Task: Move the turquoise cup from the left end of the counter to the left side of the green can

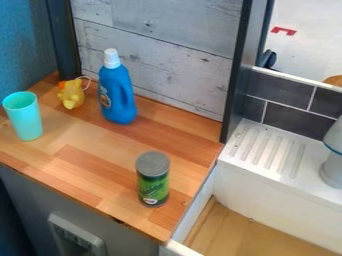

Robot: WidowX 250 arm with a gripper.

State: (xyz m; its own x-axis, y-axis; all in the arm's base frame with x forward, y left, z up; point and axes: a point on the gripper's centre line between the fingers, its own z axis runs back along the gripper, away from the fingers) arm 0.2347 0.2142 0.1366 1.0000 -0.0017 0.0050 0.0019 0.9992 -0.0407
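A green can with a grey lid stands upright near the front right of the wooden counter. Farther back, a blue bottle with a white cap is upright close to the plank wall. Just left of the bottle sits a small yellow toy with an orange part and a pale loop. A turquoise cup stands at the counter's left side. All four are apart from one another.
Right of the counter is a white ridged drainboard bearing a grey-white object at the view's edge. Below it lies a recess with a wooden floor. A dark post rises at the counter's back right corner.
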